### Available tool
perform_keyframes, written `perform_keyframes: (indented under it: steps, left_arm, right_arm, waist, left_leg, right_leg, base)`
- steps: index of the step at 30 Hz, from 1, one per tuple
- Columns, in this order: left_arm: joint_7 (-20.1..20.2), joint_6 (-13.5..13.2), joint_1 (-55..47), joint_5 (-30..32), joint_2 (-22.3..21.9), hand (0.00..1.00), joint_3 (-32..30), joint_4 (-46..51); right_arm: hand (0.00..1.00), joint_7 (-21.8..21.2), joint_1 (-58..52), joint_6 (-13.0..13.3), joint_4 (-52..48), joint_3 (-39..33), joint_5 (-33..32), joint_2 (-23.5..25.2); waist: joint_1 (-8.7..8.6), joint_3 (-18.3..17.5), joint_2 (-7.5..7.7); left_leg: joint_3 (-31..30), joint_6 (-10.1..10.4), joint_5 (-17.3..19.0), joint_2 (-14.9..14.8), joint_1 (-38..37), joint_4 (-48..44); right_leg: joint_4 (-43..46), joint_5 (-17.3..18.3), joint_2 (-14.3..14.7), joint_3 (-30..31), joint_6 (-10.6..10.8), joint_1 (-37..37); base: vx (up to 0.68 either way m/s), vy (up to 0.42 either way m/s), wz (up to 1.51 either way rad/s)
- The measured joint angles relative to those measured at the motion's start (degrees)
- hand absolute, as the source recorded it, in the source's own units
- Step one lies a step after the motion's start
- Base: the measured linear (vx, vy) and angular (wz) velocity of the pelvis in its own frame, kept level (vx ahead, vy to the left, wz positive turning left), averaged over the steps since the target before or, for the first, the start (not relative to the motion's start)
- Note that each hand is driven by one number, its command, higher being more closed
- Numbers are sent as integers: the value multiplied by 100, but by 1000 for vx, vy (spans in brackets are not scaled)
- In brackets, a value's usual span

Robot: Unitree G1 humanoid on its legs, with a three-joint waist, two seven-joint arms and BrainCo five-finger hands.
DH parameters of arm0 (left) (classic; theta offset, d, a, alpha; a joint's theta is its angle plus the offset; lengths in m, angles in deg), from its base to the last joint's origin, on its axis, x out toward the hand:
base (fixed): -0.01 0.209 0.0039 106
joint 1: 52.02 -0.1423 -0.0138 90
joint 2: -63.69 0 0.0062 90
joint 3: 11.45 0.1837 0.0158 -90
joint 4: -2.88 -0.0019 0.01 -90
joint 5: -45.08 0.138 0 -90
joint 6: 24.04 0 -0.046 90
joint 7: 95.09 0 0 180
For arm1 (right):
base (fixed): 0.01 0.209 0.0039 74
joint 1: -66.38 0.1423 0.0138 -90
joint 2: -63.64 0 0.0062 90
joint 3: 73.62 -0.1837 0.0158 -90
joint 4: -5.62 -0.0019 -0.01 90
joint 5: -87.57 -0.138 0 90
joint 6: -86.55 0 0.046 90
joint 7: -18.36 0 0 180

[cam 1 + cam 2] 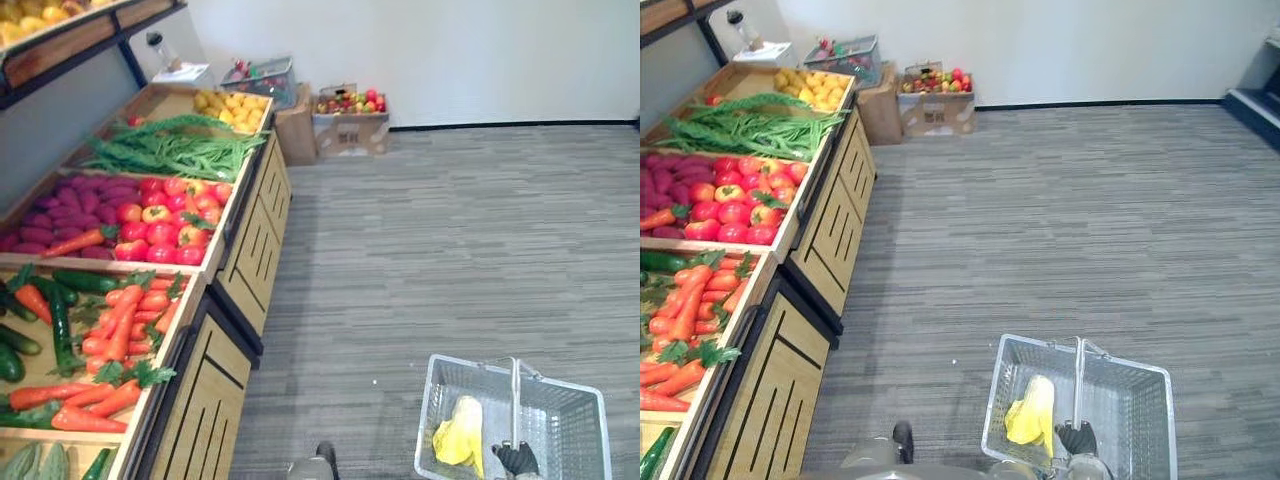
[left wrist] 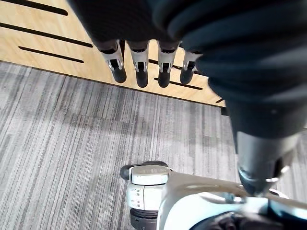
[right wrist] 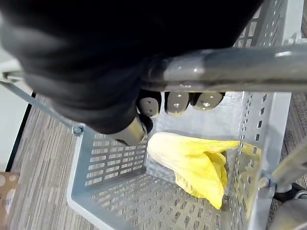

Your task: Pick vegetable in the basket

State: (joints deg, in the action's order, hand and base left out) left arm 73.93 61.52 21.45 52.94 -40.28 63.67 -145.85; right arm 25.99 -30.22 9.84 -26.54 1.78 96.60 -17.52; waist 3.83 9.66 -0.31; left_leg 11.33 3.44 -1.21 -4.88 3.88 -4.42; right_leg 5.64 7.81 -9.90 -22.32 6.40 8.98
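Observation:
A grey perforated basket (image 1: 575,408) hangs over the floor at the lower right. My right hand (image 1: 518,459) is shut on its metal handle (image 3: 230,68), fingers curled round the bar. Inside the basket lies a yellow leafy vegetable (image 3: 194,162), also seen in the left eye view as a yellow vegetable (image 1: 458,432). My left hand (image 2: 144,62) hangs open by the wooden stand front, fingers straight and holding nothing. The stand on the left carries carrots (image 1: 120,325), cucumbers (image 1: 60,325), tomatoes (image 1: 165,225), purple sweet potatoes (image 1: 85,205) and green beans (image 1: 175,148).
The slatted wooden stand (image 1: 215,390) runs along the left edge. Yellow produce (image 1: 232,108) lies in its far bin. Cardboard boxes of fruit (image 1: 350,115) and a grey crate (image 1: 262,78) stand by the back wall. Grey carpet (image 1: 450,240) spreads to the right.

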Motion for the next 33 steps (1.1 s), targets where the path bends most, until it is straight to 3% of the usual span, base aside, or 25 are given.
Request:
perform_keyframes:
  steps: [2,3,7,10,12,13,14,15,16,17,19,20,23,26,27,28,29,30,32,33]
  left_arm:
    - [-2,-7,54,14,39,0,-6,69]
    - [-5,-14,58,15,33,0,-8,105]
    - [-12,-51,1,107,65,0,132,126]
    - [-4,-73,122,195,102,0,305,103]
    - [-5,-104,173,199,213,0,472,57]
    - [-6,-130,175,154,375,0,658,63]
    - [0,-128,185,121,527,0,698,64]
    - [-11,-127,182,118,642,0,801,97]
    - [-27,-129,187,59,657,0,880,216]
    - [-48,-126,194,-73,672,0,922,279]
    - [-233,-111,396,-360,671,0,953,305]
    - [-262,-111,472,-529,665,0,943,367]
    - [-347,-142,721,-765,512,0,810,562]
    - [-442,-175,930,-779,332,0,596,632]
    - [-442,-178,959,-778,263,0,477,630]
    - [-437,-179,953,-776,239,0,420,623]
    - [-433,-162,941,-776,213,0,310,586]
    - [-424,-144,995,-772,99,0,273,557]
    - [-395,-132,985,-768,-200,0,241,506]
    - [-405,-99,946,-778,-355,0,25,499]
  right_arm:
    - [100,42,-34,123,-164,198,0,45]
    - [100,57,-4,189,-239,282,2,45]
    - [100,29,156,234,-289,438,228,102]
    - [100,83,112,243,-284,373,226,69]
    - [100,93,92,252,-289,352,224,26]
    - [100,96,66,261,-288,349,224,95]
    - [100,107,65,296,-287,347,223,159]
    - [100,129,2,351,-275,341,220,223]
    - [100,169,-35,388,-276,324,212,265]
    - [100,194,-40,426,-277,303,202,309]
    - [100,226,9,512,-292,262,189,335]
    - [100,260,41,552,-287,262,190,334]
    - [100,337,98,571,-277,262,207,323]
    - [100,327,143,556,-329,253,219,315]
    - [100,304,139,506,-359,263,223,318]
    - [100,292,132,451,-378,265,225,322]
    - [100,211,70,325,-442,256,226,316]
    - [100,170,65,205,-456,174,218,298]
    - [100,163,89,-17,-523,26,161,230]
    - [100,151,116,-87,-523,25,156,179]
  waist:
    - [92,80,77]
    - [142,88,88]
    - [150,123,107]
    - [94,51,43]
    - [65,-18,89]
    - [-50,-116,322]
    - [-83,-162,466]
    - [-160,-192,665]
    - [-212,-233,576]
    - [-219,-253,595]
    - [-221,-256,530]
    - [-234,-248,490]
    - [-239,-164,350]
    - [-222,-65,186]
    - [-202,-64,192]
    - [-201,-59,218]
    - [-208,-92,279]
    - [-205,-68,158]
    - [-159,-69,9]
    - [-95,-130,-104]
  left_leg:
    - [-51,-111,234,91,114,-322]
    - [-4,-202,406,103,238,-642]
    - [223,-244,787,175,32,-781]
    - [200,-329,970,265,-83,-699]
    - [179,-361,962,383,-245,-439]
    - [35,-471,983,590,-357,-328]
    - [-54,-523,1016,752,-478,-276]
    - [-265,-592,1061,884,-667,-192]
    - [-445,-677,1095,891,-834,-148]
    - [-528,-745,1153,877,-891,-180]
    - [-778,-794,1311,712,-1085,-312]
    - [-894,-795,1341,636,-1163,-324]
    - [-1258,-779,1361,376,-1387,-347]
    - [-1657,-585,1636,54,-1508,-663]
    - [-1821,-440,1889,-5,-1502,-881]
    - [-1930,-358,2033,-14,-1505,-982]
    - [-2221,-209,2408,-37,-1534,-1149]
    - [-2452,-97,2557,-157,-1551,-1262]
    - [-2674,-10,2463,-349,-1555,-1387]
    - [-2745,149,2330,-441,-1575,-1390]
  right_leg:
    - [-232,-8,-11,99,2,136]
    - [-293,-70,-33,109,102,188]
    - [-196,-93,-220,409,142,325]
    - [479,-54,-354,444,205,75]
    - [1642,-12,-585,703,266,-472]
    - [2851,-62,-885,997,261,-993]
    - [3499,-243,-1083,1154,215,-1233]
    - [4174,-803,-1217,1351,203,-1505]
    - [4590,-1121,-1195,1495,229,-1667]
    - [4866,-972,-1150,1546,197,-1793]
    - [5083,62,-798,1358,-58,-2216]
    - [4762,226,-629,1203,-99,-2312]
    - [3104,266,-88,1019,-176,-2378]
    - [1199,-42,357,1390,-93,-2367]
    - [513,-338,443,1718,-50,-2328]
    - [228,-393,471,1921,15,-2257]
    - [118,-669,441,2230,242,-2142]
    - [523,-819,557,2228,283,-2173]
    - [1362,-420,627,2047,15,-2254]
    - [1750,-200,574,1822,-92,-2264]
  base:
    - [235,93,28]
    - [164,75,5]
    - [187,83,-19]
    - [127,77,-1]
    - [132,137,18]
    - [211,127,53]
    - [283,88,79]
    - [298,67,75]
    - [288,48,71]
    - [306,41,57]
    - [413,20,64]
    - [403,-32,74]
    - [361,-102,79]
    - [374,-199,78]
    - [407,-270,86]
    - [416,-336,107]
    - [413,-385,118]
    - [491,-473,160]
    - [432,-410,127]
    - [372,-327,83]
